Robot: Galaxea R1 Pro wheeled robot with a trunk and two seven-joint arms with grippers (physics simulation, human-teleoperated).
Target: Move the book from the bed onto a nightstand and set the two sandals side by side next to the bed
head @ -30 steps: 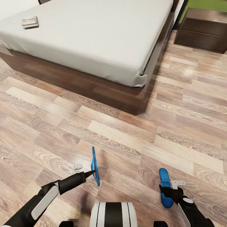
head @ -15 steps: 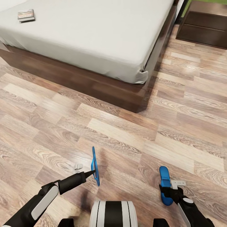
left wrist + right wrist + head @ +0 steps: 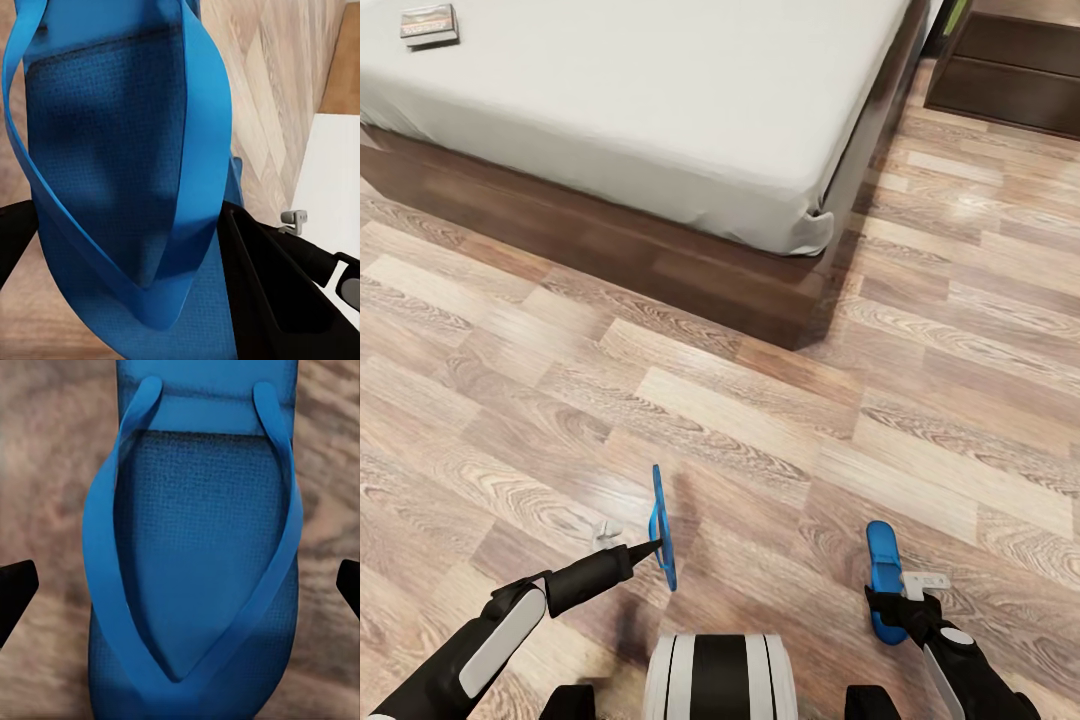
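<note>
of the two bright blue flat flip-flop sandals, only the left is off the floor in the robot's grippers; the right is still on the floor. the left sandal [image 3: 660, 528] hangs on edge, sole upright, pinched at the tip of the left gripper [image 3: 650, 549]; in the left wrist view its sole and thin straps [image 3: 127, 187] sit against a dark finger [image 3: 270, 292], so the gripper looks clamped on it. the right sandal [image 3: 884, 580] lies roughly flat under the right gripper [image 3: 900, 608]; the right wrist view has the sole [image 3: 195, 562] between two dark fingertips [image 3: 15, 592] that stand wide of its edges, so that gripper does not grip it.

the small thin dark paperback book [image 3: 429, 24] lies on the far corner of the large low bed with its light-grey mattress [image 3: 660, 110] and dark brown wooden frame, well apart from both arms. a low dark brown wooden cabinet, probably the nightstand [image 3: 1010, 70], stands beyond the bed's corner.

risk, as i judge it: the left sandal is held by a thin edge, so a swing or jolt could twist it loose; released on edge, it would topple and land askew to its mate. the right one may slip if contact is slight.

the grey-brown wood-plank floor [image 3: 760, 400] between robot and bed frame gives wide room to place the pair; the mattress corner [image 3: 815, 235] juts toward the passage to the cabinet.
</note>
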